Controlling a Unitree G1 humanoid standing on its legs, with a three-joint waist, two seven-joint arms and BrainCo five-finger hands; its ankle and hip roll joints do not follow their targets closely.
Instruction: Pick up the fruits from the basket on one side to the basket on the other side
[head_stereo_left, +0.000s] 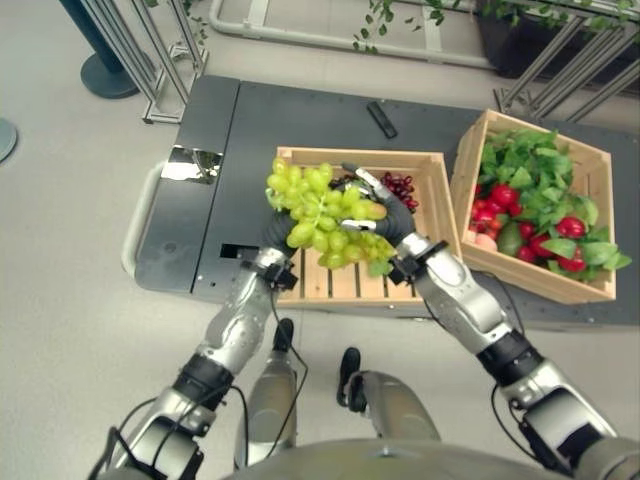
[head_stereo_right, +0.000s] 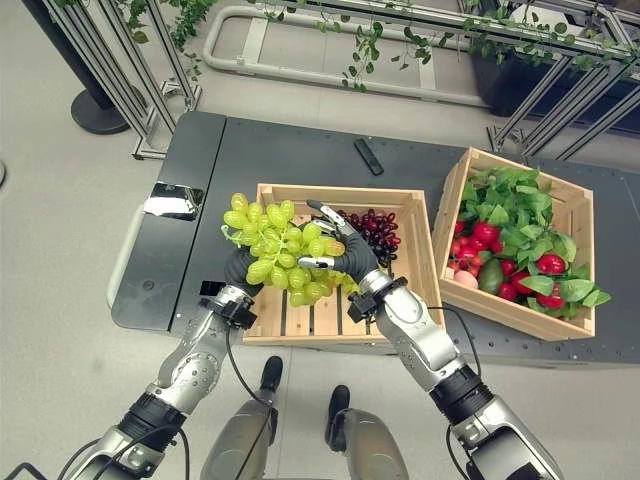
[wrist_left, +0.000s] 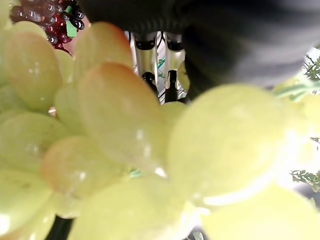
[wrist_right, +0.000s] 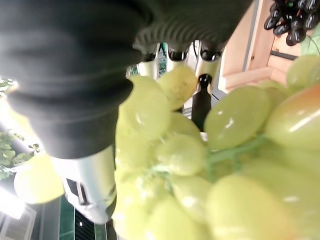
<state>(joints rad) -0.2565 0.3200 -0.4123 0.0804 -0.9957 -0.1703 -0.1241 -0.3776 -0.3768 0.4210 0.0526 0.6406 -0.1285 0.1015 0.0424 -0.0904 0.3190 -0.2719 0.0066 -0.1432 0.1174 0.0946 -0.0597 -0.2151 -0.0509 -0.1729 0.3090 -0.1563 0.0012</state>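
Green grape bunch (head_stereo_right: 280, 252): held up between both hands, above the near-left part of the slatted crate (head_stereo_right: 400, 196). Not resting on the slats, as far as you can judge.

Handling: a loose, floppy cluster; single grapes are smooth and likely to roll or pull off the stem. Expect moderate weight, no stiffness. Cradle it from below and at the sides rather than pinching one berry; a squeeze would bruise it.

Right hand (head_stereo_right: 340, 252): fingers open against the bunch's right flank, one finger raised above it. Left hand (head_stereo_right: 238, 268): cupped under the left side, fingers buried in grapes, so you cannot tell its closure.

Beyond the right hand, dark red grapes (head_stereo_right: 373, 230) lie in the crate's far corner. Further right, a tilted crate (head_stereo_right: 520, 320) holds leaves and red fruit. Both sit on the dark tabletop (head_stereo_right: 300, 150).
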